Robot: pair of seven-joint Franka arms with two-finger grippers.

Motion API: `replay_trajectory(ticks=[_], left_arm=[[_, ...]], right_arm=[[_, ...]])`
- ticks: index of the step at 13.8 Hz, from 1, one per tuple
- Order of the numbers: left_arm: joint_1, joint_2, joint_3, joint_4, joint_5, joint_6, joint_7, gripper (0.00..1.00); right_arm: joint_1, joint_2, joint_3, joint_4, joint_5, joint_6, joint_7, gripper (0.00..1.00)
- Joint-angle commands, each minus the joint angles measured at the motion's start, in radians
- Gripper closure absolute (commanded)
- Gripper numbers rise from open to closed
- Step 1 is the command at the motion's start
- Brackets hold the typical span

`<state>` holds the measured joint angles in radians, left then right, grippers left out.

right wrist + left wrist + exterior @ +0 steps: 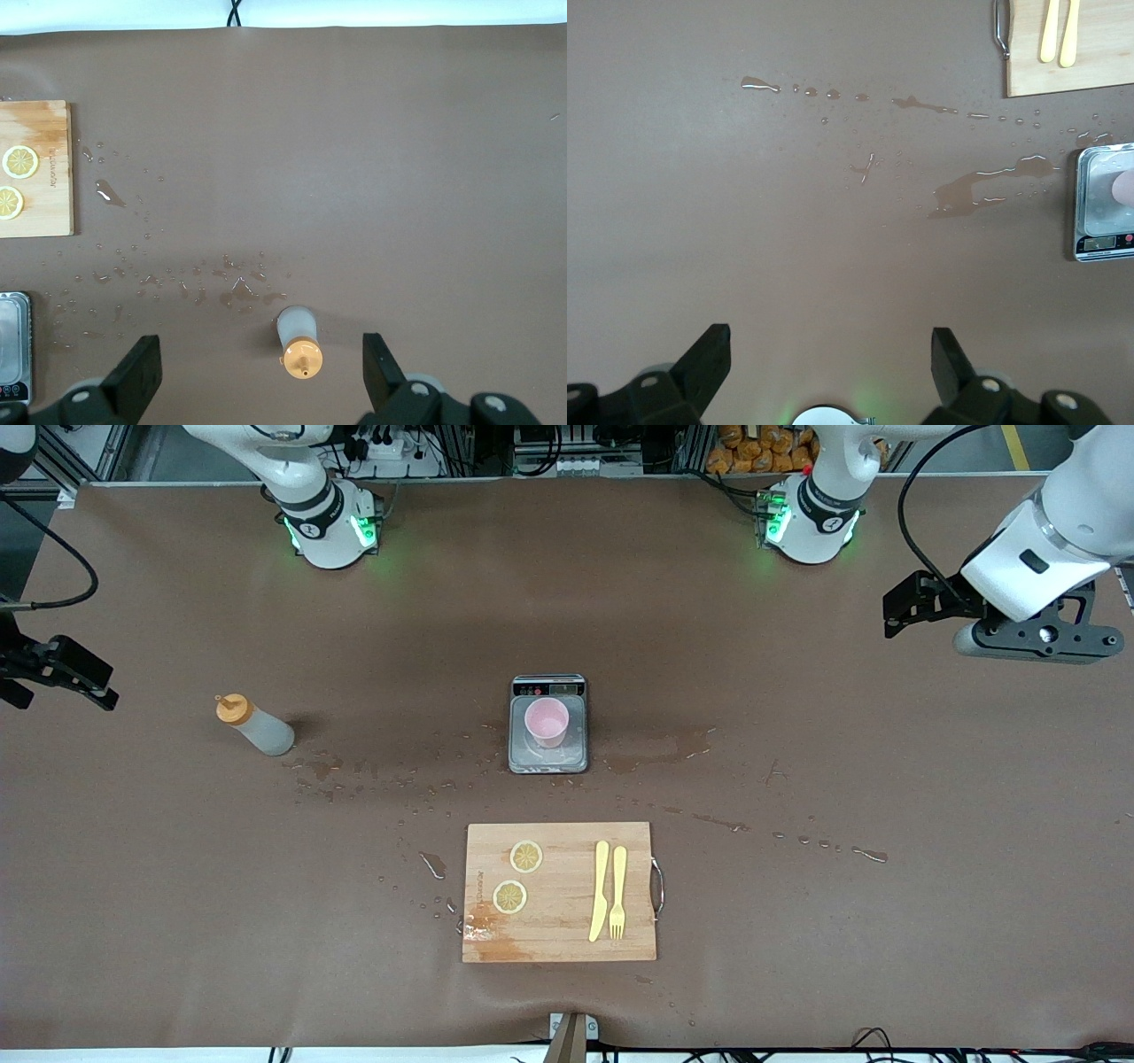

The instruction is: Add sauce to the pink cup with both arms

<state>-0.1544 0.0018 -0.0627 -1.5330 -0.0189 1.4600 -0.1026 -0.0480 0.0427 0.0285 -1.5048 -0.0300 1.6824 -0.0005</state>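
Note:
The sauce bottle, translucent with an orange cap, stands upright toward the right arm's end of the table. The pink cup sits on a grey scale at mid-table. My right gripper hangs open in the air over its end of the table. In its wrist view the bottle shows well below, between the spread fingers of that gripper. My left gripper is open and empty over the left arm's end. Its view catches the scale and the cup's edge.
A wooden cutting board lies nearer the front camera than the scale, with two lemon slices, a yellow knife and a fork. Spilled liquid streaks and droplets dot the brown mat around the scale and board.

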Motion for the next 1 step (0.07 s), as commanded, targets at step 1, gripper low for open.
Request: replay_trajectory(ticks=[1], left_arm=[[0.001,-0.013,-0.008,-0.001,0.02,0.003,-0.016,0.0]], right_arm=[[-0.013,-0.018,0.011,-0.008,0.007,-0.004,-0.003,0.0]])
